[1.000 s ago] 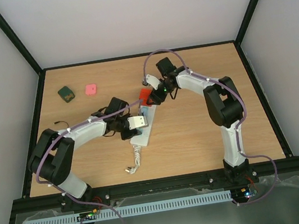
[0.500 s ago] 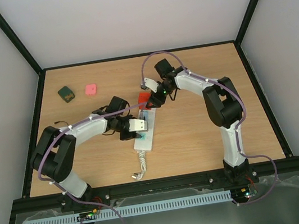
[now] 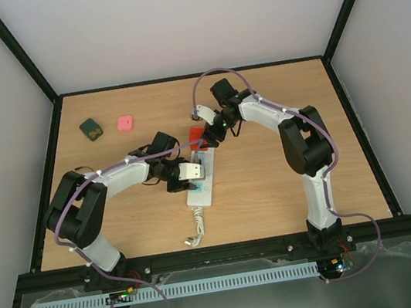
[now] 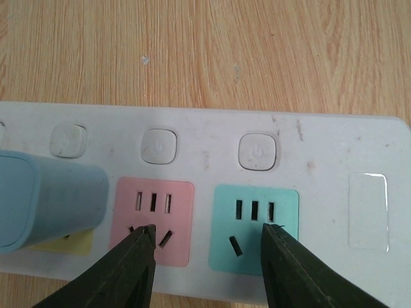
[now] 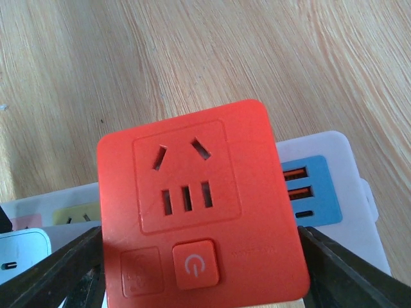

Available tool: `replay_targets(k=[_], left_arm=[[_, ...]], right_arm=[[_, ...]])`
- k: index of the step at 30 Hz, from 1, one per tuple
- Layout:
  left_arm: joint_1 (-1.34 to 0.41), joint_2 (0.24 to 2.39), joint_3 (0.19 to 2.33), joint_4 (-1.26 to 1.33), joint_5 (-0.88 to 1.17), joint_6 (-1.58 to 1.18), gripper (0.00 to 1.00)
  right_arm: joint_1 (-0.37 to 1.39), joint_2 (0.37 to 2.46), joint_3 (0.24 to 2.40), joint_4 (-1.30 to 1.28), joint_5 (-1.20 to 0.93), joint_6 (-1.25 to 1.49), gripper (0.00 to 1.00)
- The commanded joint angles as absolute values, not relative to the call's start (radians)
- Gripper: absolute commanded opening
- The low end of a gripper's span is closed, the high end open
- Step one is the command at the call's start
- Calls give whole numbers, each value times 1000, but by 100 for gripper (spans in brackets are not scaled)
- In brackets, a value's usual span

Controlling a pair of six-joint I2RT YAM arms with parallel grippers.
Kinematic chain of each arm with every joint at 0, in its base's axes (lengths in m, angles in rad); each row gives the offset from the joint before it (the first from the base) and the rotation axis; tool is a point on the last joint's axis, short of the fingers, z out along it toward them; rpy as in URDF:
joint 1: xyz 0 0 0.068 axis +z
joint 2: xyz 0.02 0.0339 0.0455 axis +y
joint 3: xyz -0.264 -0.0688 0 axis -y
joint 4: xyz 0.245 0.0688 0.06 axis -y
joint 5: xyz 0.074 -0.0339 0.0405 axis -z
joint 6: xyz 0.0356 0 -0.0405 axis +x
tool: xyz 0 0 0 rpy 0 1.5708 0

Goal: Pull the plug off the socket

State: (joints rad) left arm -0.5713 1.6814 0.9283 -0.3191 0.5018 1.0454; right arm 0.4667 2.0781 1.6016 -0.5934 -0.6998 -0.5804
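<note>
Now the socket (image 3: 200, 192) is seen lying near the middle of the counter (image 3: 274, 190). The left pincer (image 4: 209, 234) is spread over its pink outlet (image 4: 183, 247) and teal outlet (image 4: 247, 256). The orange plug (image 5: 199, 212), at the socket's far end, is flanked by the right pincer (image 5: 199, 232); whether it is clamped cannot be told.

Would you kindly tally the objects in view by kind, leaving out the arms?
Power strip: 1
Plugs: 2, the orange-red plug and the pale blue plug
Small blocks: 2, the green block and the pink block
Total: 5
</note>
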Motion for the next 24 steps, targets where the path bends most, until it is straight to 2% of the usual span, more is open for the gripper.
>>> replay_targets(k=[1,7,14,20,24], left_arm=[[-580,1726,932,-327,475,1069,49],[-594,1728,949,-347,477,1073,51],[-613,1749,959,-338,458,1048,58],[-614,1762,975,-368,461,1044,61],[-612,1741,979,-365,474,1023,57]], right_arm=[[484,2101,1631,-608,-717,-590,76],[489,2107,1626,-586,-693,-624,78],[491,2129,1633,-586,-700,-654,77],[491,2124,1628,-590,-708,-662,60],[491,2105,1597,-572,-689,-658,54]])
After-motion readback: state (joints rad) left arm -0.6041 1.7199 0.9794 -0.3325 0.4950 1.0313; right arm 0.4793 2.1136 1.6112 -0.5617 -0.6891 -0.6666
